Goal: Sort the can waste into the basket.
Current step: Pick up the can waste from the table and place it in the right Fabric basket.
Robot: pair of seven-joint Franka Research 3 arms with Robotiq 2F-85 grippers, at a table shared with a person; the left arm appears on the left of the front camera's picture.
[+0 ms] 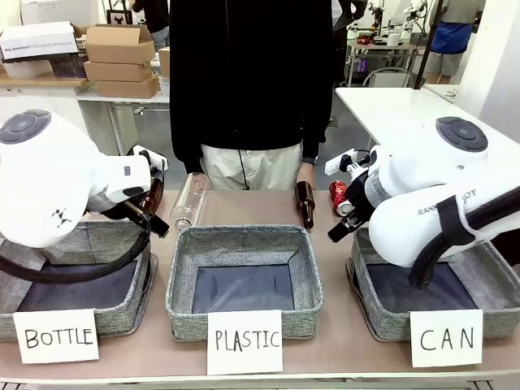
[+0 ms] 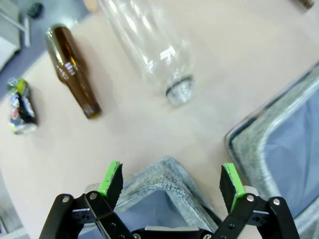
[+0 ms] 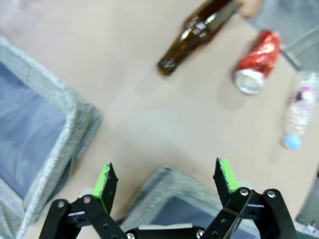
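Lying outside the basket [image 1: 376, 313] — red can [image 1: 337, 195], crushed can [image 2: 21, 107]

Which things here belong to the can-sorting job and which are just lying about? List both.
Job: red can; crushed can; CAN basket.
Lying about: brown glass bottle; second brown glass bottle; clear plastic bottle; PLASTIC bin; BOTTLE bin.

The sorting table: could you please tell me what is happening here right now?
Nothing is gripped yet. The robot's left hand hangs open over the BOTTLE bin, its right hand over the CAN basket. The red can and the crushed can lie on the table outside it. A person's fingers touch a brown bottle.
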